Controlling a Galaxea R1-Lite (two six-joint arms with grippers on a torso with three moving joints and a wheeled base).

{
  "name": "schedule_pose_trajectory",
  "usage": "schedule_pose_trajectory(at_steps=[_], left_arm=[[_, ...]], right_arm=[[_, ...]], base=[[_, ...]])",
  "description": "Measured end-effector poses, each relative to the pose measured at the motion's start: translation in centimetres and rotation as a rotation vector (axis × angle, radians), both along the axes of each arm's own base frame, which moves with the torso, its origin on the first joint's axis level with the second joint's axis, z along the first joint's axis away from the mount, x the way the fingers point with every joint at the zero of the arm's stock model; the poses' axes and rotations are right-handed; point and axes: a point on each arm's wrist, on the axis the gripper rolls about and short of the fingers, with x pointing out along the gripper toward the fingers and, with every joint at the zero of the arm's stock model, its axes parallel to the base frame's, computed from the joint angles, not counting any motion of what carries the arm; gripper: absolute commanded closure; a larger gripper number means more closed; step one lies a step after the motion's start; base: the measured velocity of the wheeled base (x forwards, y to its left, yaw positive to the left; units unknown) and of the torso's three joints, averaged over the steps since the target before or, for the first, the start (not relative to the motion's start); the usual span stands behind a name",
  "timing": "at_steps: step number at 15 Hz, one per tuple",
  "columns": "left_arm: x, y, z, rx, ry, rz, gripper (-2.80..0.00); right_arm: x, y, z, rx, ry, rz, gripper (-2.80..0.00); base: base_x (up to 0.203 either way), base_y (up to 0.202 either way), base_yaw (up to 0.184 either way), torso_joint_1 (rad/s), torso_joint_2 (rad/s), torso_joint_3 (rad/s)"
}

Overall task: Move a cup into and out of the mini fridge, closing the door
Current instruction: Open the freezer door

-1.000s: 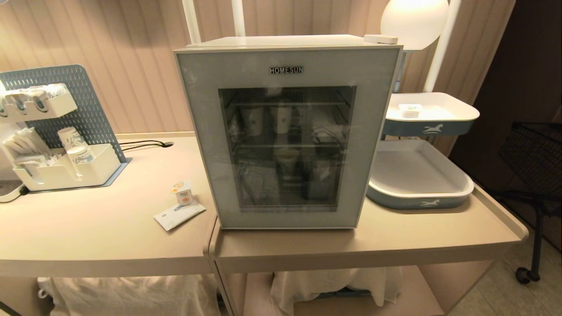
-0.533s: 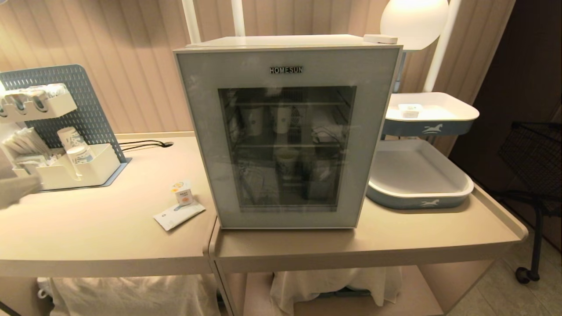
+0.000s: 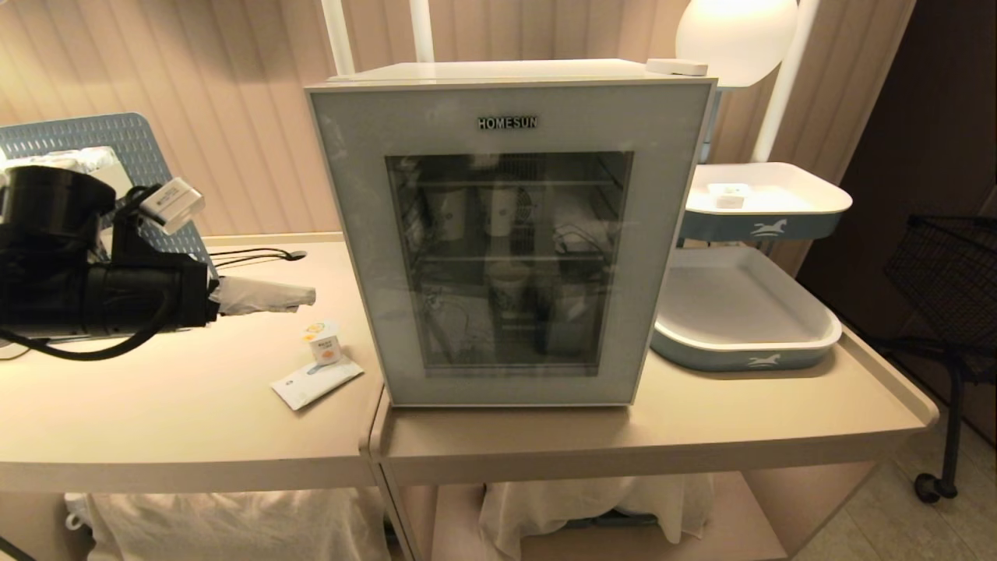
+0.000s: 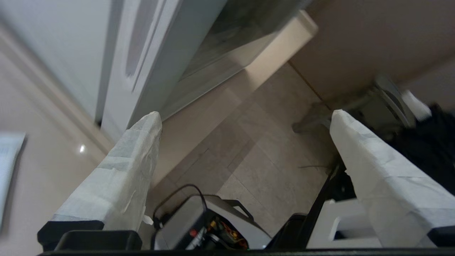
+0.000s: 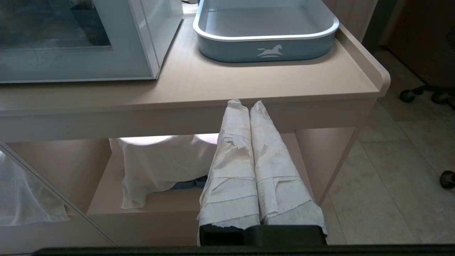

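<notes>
The cup, a small white tub with an orange mark, stands on the table just left of the mini fridge. The fridge's door, with its dark glass window and HOMESUN lettering, is closed; paper cups show behind the glass. My left gripper reaches in from the left, level, a little above and behind the cup and short of the fridge's side. Its taped fingers stand wide open with nothing between them. The fridge's corner shows in the left wrist view; the cup does not. My right gripper hangs shut below the table's front edge.
A flat white packet lies in front of the cup. A blue pegboard organiser stands behind my left arm. Two blue-and-white trays sit right of the fridge. White cloth covers the lower shelf.
My left arm has swung in from outside the view at the left and now stretches level over the table toward the fridge. Cup, door and right arm have not moved.
</notes>
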Motion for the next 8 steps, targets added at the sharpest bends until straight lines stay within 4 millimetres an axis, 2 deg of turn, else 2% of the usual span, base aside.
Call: schedule_pose_trajectory(at_steps=[3,8], left_arm=[[2.8,1.2,-2.4,-0.082,-0.132,-0.19,-2.8],[5.4,1.0,-5.4,-0.092,-0.159,-0.251,-2.8]], right_arm=[[0.0,0.0,0.0,0.0,0.001,0.001,0.0],[0.0,0.0,0.0,0.003,0.0,0.001,0.0]], base=[[0.0,0.0,0.0,0.0,0.0,0.0],[0.0,0.0,0.0,0.0,0.0,0.0]])
